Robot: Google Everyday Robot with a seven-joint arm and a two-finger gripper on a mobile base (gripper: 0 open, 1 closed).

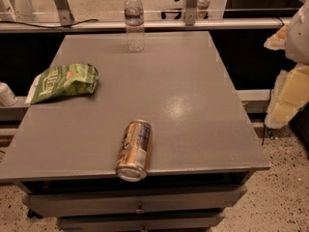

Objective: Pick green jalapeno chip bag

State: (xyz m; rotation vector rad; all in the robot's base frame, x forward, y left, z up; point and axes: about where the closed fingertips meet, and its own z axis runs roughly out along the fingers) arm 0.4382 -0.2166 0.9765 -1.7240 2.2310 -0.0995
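Green chip bag (65, 82) on the counter (193, 76), far left; tool (288, 88) off its right side, open

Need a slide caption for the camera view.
Green chip bag on the table, left edge; gold can lying at front, water bottle at back, claw off to the right.

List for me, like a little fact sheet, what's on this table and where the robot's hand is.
surface: grey table
target: green jalapeno chip bag, lying near the left edge, nothing touching it
front: gold can, on its side at the front edge
back: water bottle, upright near the far edge
robot: hand, at the right of the view, beyond the table's right edge, well away from the bag
progress: bag not yet picked
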